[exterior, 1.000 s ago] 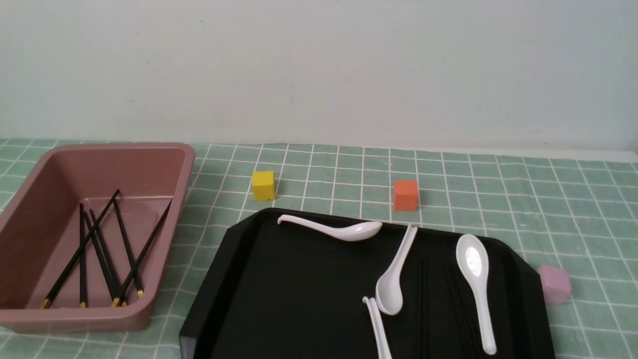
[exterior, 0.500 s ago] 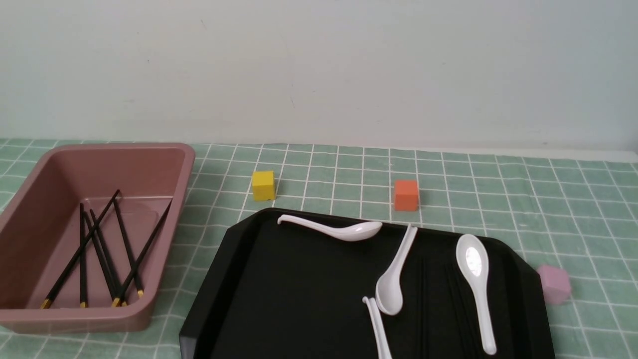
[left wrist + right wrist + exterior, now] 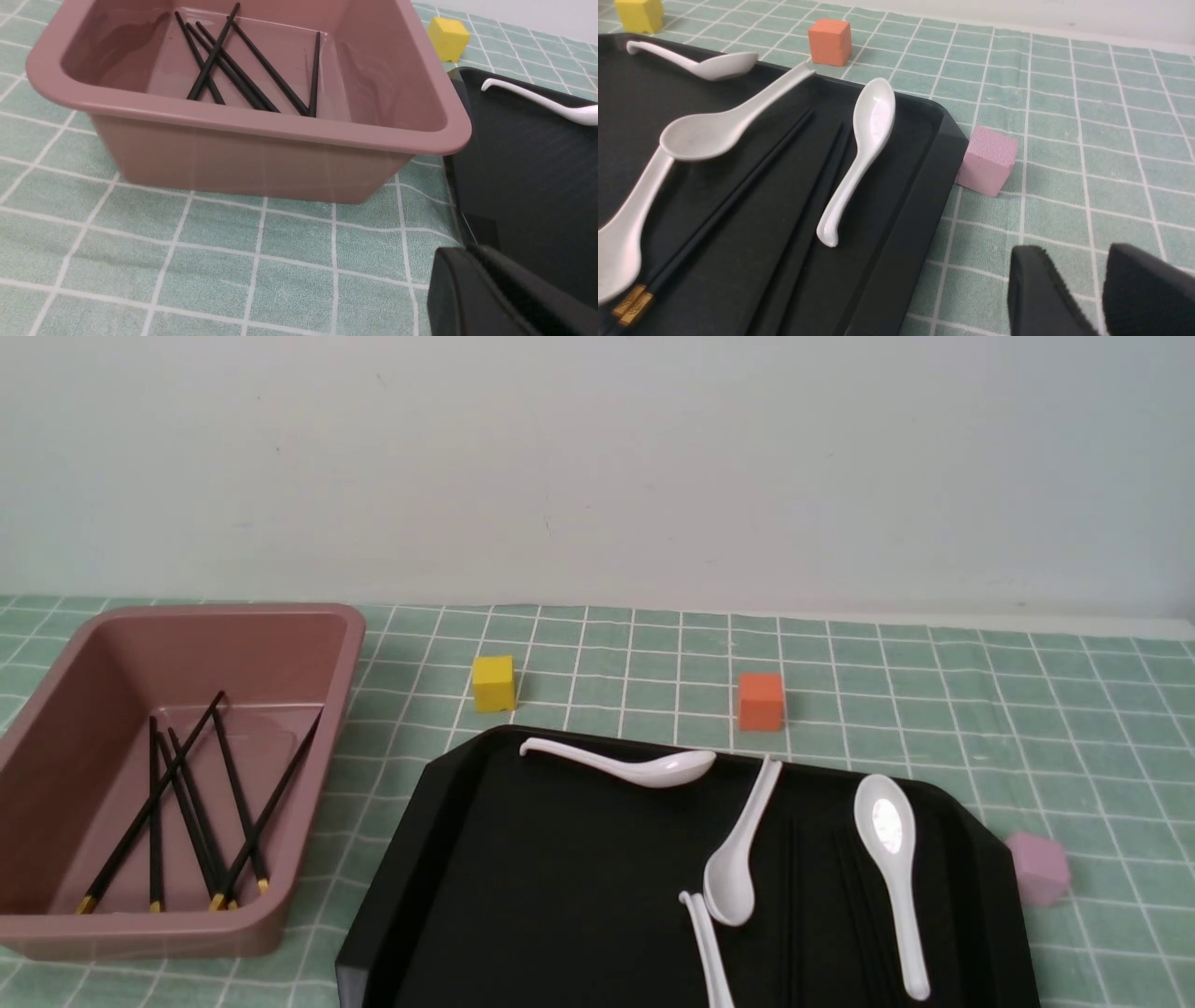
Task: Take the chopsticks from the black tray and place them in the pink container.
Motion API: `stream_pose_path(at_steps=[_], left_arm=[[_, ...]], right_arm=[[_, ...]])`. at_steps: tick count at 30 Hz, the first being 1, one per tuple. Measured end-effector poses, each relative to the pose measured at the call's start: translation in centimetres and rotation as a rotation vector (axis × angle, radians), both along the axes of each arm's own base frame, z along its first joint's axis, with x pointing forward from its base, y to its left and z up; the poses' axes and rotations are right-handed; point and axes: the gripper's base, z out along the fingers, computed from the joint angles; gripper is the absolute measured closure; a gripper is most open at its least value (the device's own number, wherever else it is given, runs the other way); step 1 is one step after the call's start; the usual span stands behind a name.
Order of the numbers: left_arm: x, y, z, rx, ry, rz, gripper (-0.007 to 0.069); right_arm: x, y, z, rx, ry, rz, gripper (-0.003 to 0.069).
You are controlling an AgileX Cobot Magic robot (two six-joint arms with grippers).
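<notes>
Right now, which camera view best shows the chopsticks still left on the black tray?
The right wrist view: the chopsticks lie clearly between two spoons on the black tray, gold tips visible. The front view shows only faint dark lines there. The left wrist view shows none on the tray.

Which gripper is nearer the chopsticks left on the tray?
Right. The right gripper sits beside the black tray holding those chopsticks; the left gripper is by the pink container.
</notes>
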Motion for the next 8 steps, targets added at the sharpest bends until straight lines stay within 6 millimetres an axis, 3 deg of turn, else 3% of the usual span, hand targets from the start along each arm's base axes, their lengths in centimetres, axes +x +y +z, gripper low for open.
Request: stream_pose_path(at_steps=[8], left_arm=[[0.0,0.0,0.0,-0.001,0.0,0.0,0.0594]], right_arm=[[0.0,0.0,0.0,0.0,0.0,0.0,0.0419]])
